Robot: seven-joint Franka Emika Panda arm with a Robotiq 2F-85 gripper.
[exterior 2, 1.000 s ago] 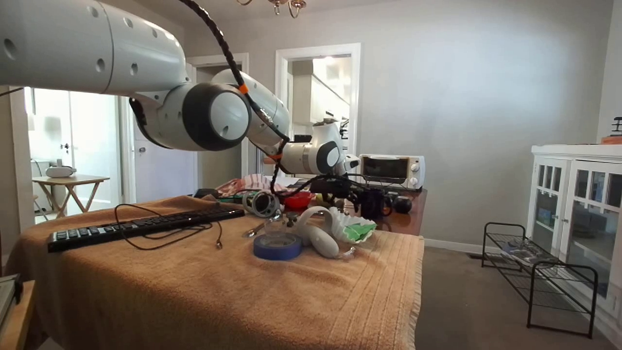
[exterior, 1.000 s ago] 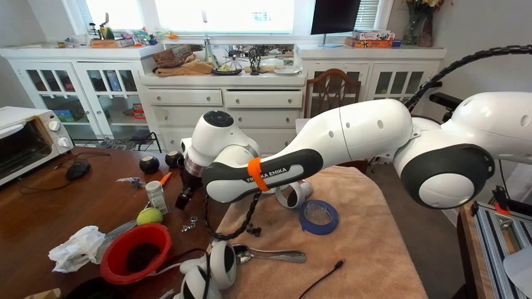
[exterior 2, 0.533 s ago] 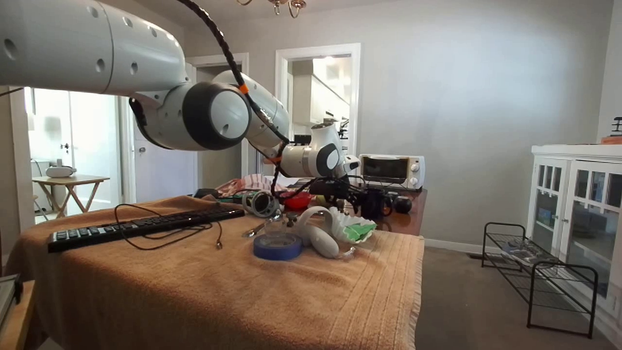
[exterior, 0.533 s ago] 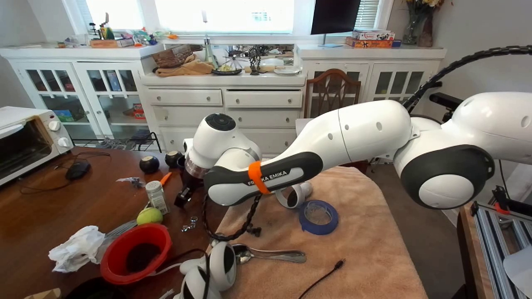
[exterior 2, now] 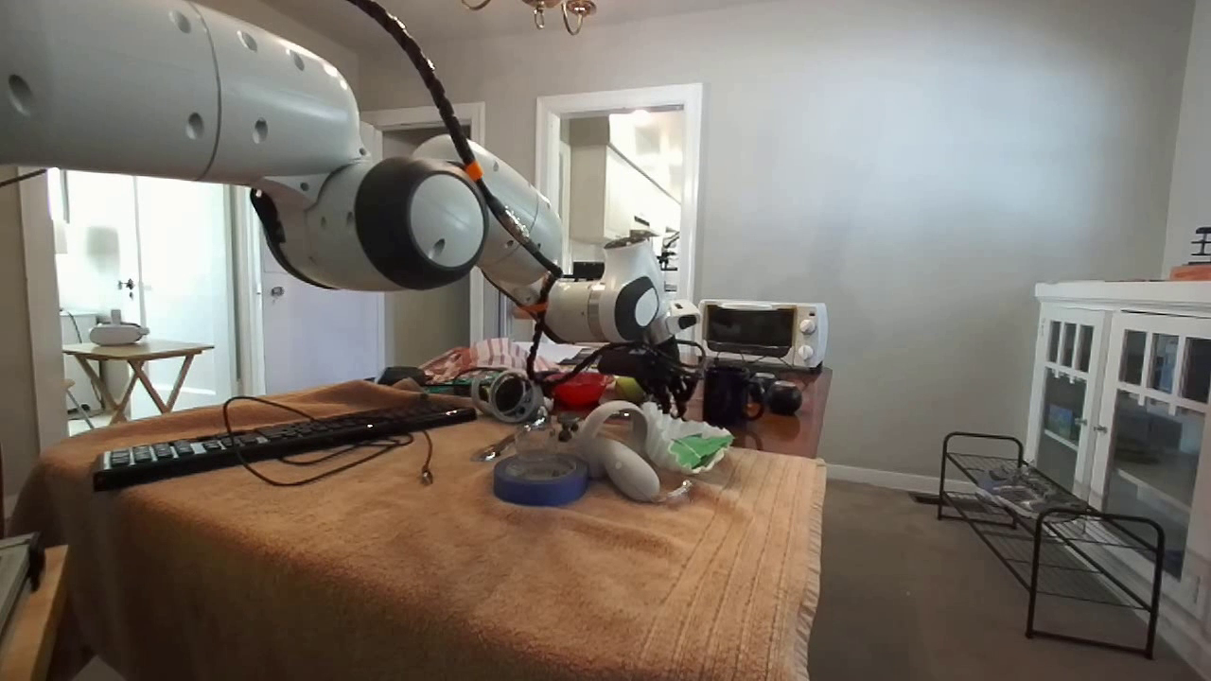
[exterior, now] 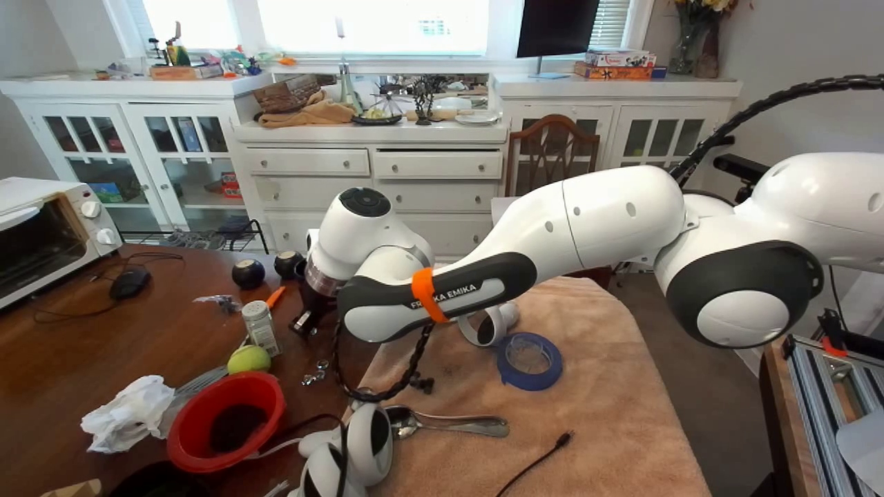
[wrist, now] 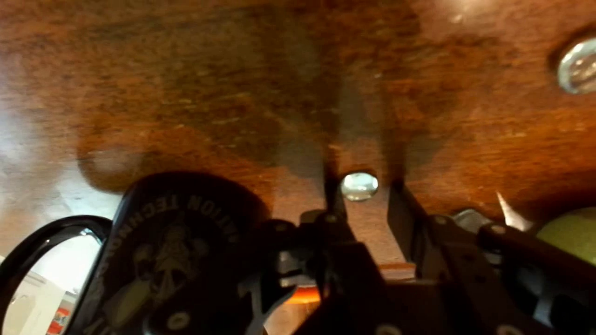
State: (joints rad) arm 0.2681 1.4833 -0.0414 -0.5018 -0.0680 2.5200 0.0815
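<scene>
I have the pincer [wrist: 365, 185] parted astride the bead [wrist: 359, 187], clutching nothing, so the counter [wrist: 209, 93] alone seems to bear it, the mug [wrist: 177, 232] beside the pincer.

a wooden table [exterior: 62, 352] bears a shiny pebble [wrist: 359, 187], black mug [exterior 2: 726, 397] and red bowl [exterior: 189, 429].

In an exterior view, camera looks down across the table [exterior: 186, 338] toward drawers [exterior: 437, 196]. In an exterior view, camera sits low, facing the toaster oven [exterior 2: 762, 333]. Both exterior views share oven and blue tape [exterior 2: 540, 485]. Wrist camera faces table closely.
</scene>
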